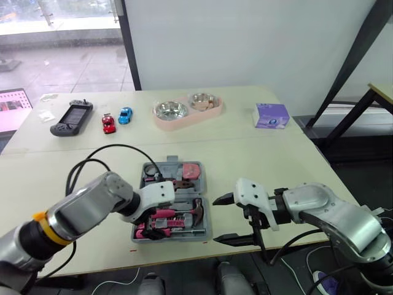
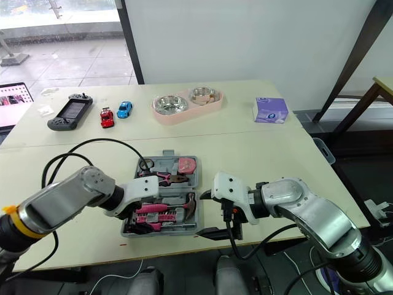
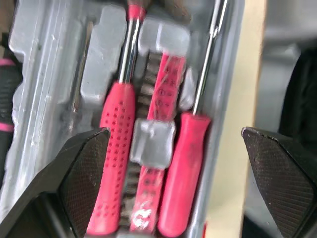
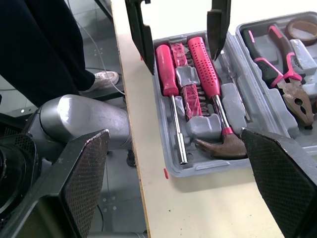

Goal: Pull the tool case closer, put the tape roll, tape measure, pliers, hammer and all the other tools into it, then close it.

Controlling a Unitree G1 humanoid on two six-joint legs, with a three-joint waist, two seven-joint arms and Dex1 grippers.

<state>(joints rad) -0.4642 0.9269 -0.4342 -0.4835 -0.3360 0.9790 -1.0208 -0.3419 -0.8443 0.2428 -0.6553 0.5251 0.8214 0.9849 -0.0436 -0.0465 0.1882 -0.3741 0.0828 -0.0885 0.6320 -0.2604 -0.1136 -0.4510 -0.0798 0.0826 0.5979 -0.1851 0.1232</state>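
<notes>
The left gripper (image 3: 174,133) hangs spread wide and empty over the near end of the one open tool case (image 4: 213,168), its two fingers straddling one screwdriver (image 4: 168,79), one strip of bits (image 4: 190,101) and the handle of one hammer (image 4: 209,74). Just beyond it in the case lie one pair of pliers (image 4: 282,79), one tape roll (image 4: 302,27) and one tape measure (image 1: 191,170). The right gripper (image 1: 218,219), equally wide and empty, sits just right of the case; far beyond both stand two toy cars (image 1: 108,124) and one double bowl (image 1: 184,125).
</notes>
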